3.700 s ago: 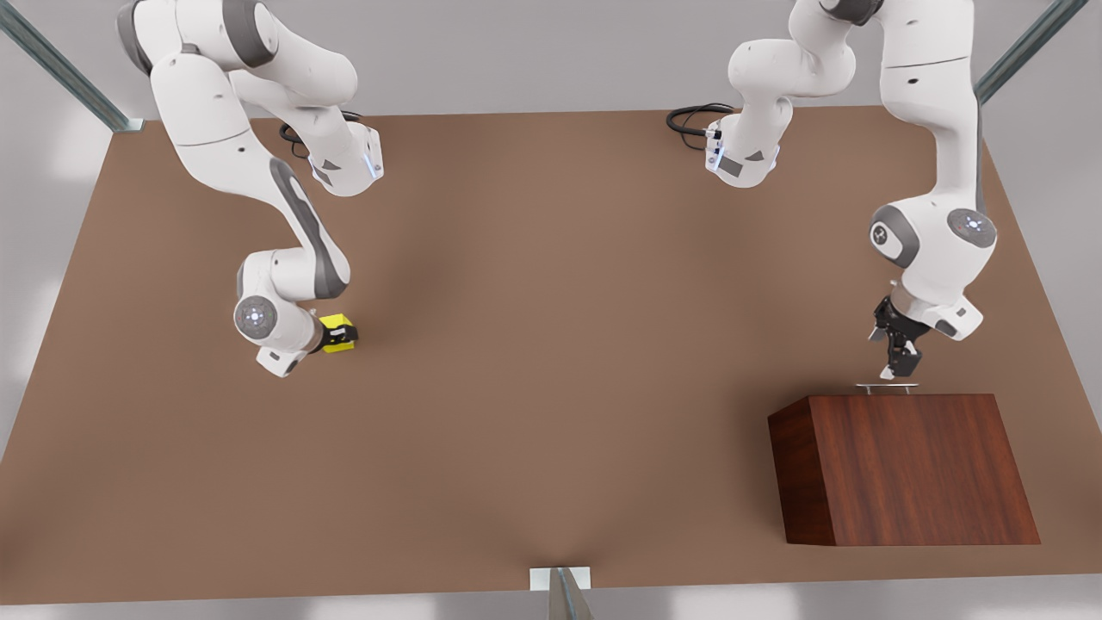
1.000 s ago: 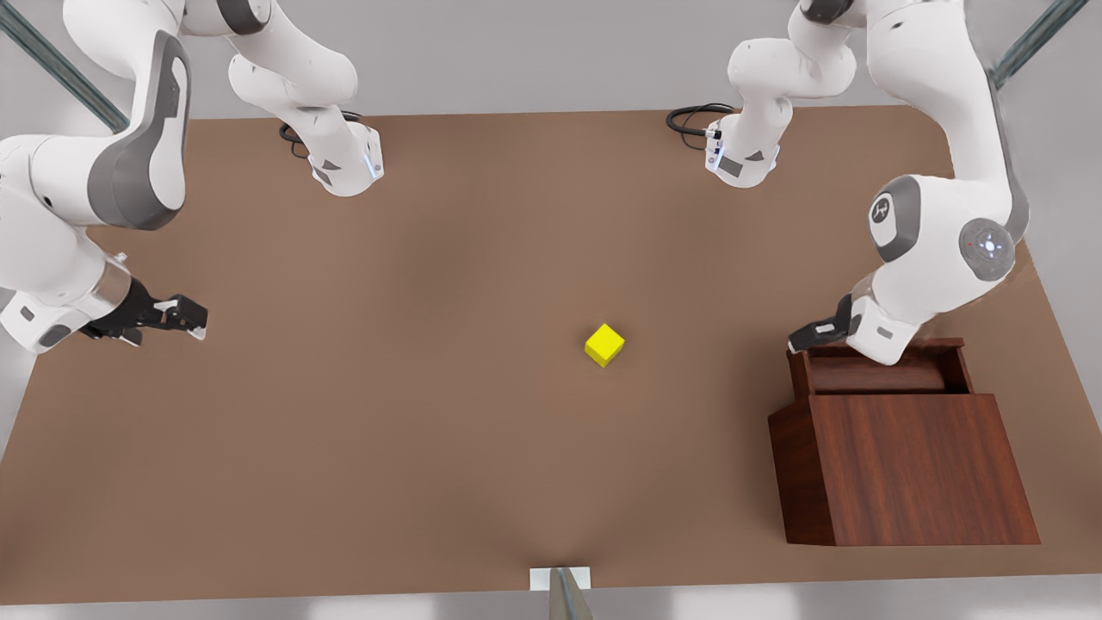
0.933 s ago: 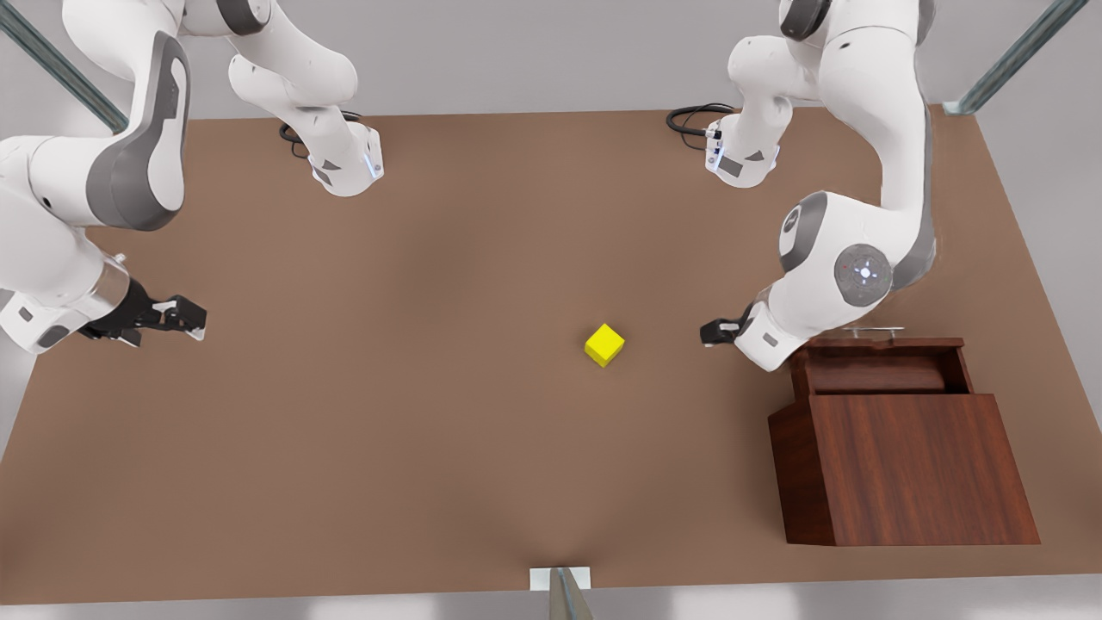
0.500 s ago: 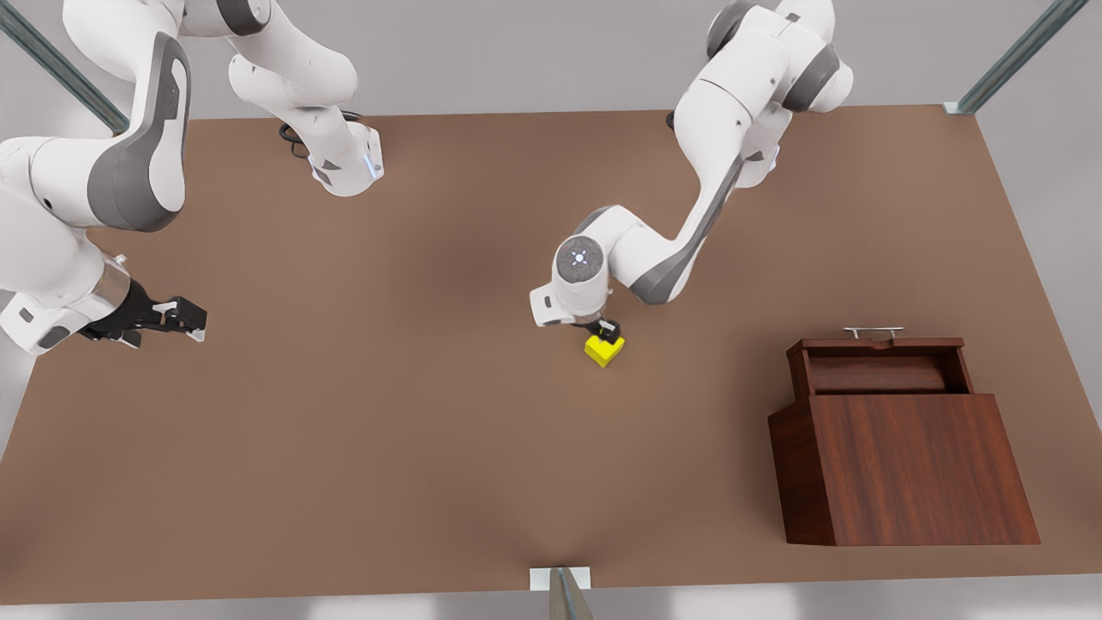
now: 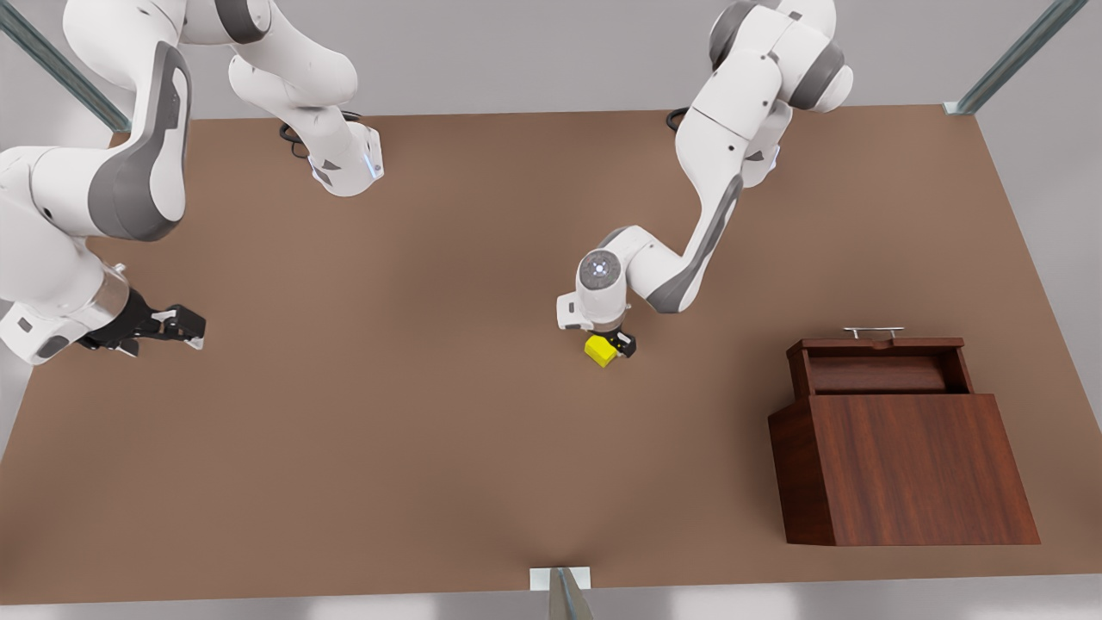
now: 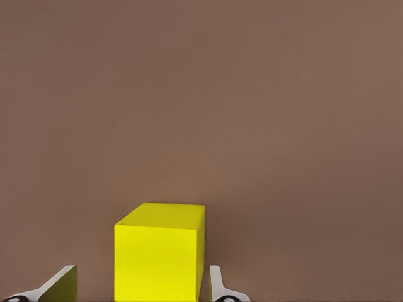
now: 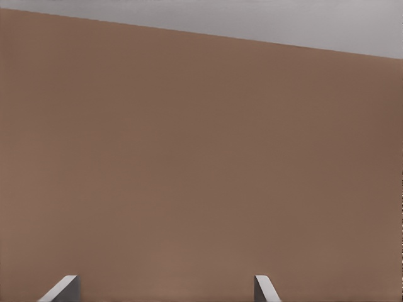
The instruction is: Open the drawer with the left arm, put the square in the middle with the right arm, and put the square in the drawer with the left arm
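One brown tabletop (image 5: 448, 448) carries everything here, and it is the largest thing in the front view. Two white arms reach over it from the far edge. The right arm (image 5: 95, 198) stands at the front view's left and waits there, well apart from everything else; the left arm (image 5: 715, 198) comes from the front view's right and bends down toward the table's middle.

One wooden box (image 5: 904, 469) sits near the front view's right edge. Its single drawer (image 5: 878, 366) is pulled out toward the far side, its hollow showing, with one thin silver handle (image 5: 873, 331) on its outer face.

Two black grippers are counted. The right gripper (image 5: 176, 325) hangs high over bare table at the front view's left, its two fingers spread wide with nothing between them; in the right wrist view both tips (image 7: 63, 288) stand far apart over plain brown surface. The left gripper (image 5: 613, 346) is down over the middle of the table, straddling the cube.

One yellow square (image 5: 600, 350) rests on the tabletop near the middle, well apart from the drawer. In the left wrist view the square (image 6: 160, 251) sits between the two fingertips (image 6: 220, 288), one close beside it and the other clear of its side, so the claw is not yet clenched.
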Controlling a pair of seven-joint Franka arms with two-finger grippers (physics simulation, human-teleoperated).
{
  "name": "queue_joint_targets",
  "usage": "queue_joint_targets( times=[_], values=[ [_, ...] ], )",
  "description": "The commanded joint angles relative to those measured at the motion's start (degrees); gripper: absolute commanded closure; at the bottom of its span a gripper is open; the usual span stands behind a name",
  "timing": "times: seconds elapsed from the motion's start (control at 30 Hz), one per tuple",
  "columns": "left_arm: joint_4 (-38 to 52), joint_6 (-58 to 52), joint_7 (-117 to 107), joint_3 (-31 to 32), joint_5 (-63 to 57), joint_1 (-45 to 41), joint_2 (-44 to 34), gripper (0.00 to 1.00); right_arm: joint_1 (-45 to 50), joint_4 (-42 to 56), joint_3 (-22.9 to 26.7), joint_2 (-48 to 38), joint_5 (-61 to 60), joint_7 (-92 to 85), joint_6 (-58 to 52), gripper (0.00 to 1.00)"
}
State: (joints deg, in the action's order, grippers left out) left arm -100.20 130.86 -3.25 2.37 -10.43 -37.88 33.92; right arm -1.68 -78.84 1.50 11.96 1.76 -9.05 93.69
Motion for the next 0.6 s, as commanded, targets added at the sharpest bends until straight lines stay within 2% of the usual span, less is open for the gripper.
queue_joint_targets(
  times=[0.0, 0.3, 0.33, 0.4, 0.57],
  values=[
    [0.00, 0.10, 0.00, 0.00, -0.03, 0.00, 0.10, 0.00, 0.18, 0.00, 0.00, -0.09, 0.00, 0.00, 0.00, 0.00],
    [-0.79, 3.26, 0.00, -0.35, -0.03, 0.00, 4.31, 0.00, 0.53, 0.00, 0.00, 0.08, 0.53, 0.17, 0.00, 0.00],
    [-0.88, 3.61, 0.00, -0.35, -0.11, 0.00, 4.23, 0.13, 0.53, 0.00, 0.00, 0.08, 0.53, 0.17, 0.00, 0.00],
    [-0.88, 3.61, 0.00, -0.35, -0.03, 0.00, 4.23, 0.27, 0.53, 0.00, 0.00, 0.08, 0.44, 0.26, 0.00, 0.00],
    [-0.88, 4.05, -0.26, -0.35, -0.03, 0.00, 4.58, 0.33, 0.53, 0.00, 0.00, 0.08, 0.44, 0.26, 0.00, 0.00]
  ],
)
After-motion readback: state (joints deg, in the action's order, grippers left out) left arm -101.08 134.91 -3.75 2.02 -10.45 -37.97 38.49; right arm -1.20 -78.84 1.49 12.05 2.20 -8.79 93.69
